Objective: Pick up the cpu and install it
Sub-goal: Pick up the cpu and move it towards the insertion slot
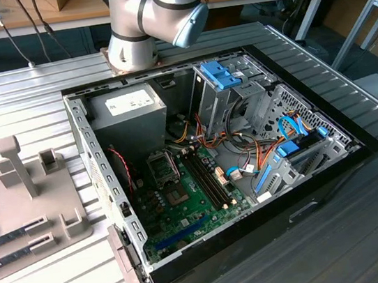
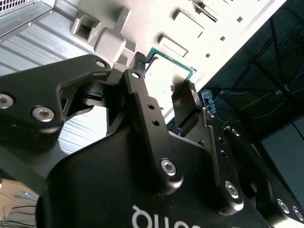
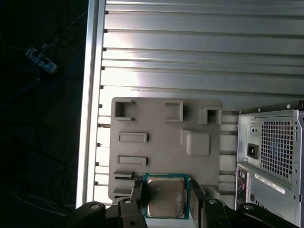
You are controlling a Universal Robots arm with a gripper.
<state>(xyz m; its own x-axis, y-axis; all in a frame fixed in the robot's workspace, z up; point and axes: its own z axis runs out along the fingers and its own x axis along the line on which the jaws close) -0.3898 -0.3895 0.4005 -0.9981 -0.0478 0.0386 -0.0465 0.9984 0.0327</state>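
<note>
My gripper (image 3: 166,186) is clamped on the cpu (image 3: 165,203) by two thin edges, holder tray (image 3: 161,152) below my jaws; a tilt could drop it.

Open computer case (image 1: 100,169) lies on its side on ribbed metal table (image 1: 28,101). Inside it: grey power supply box (image 1: 133,121), green motherboard (image 1: 185,216), long memory slots (image 1: 209,181), orange cables (image 1: 247,154), blue drive latches (image 1: 222,73). Grey fixture plate (image 1: 74,224) with slots and posts sits just beside case, on exterior view's left. Wooden benches (image 1: 79,9) behind.
</note>
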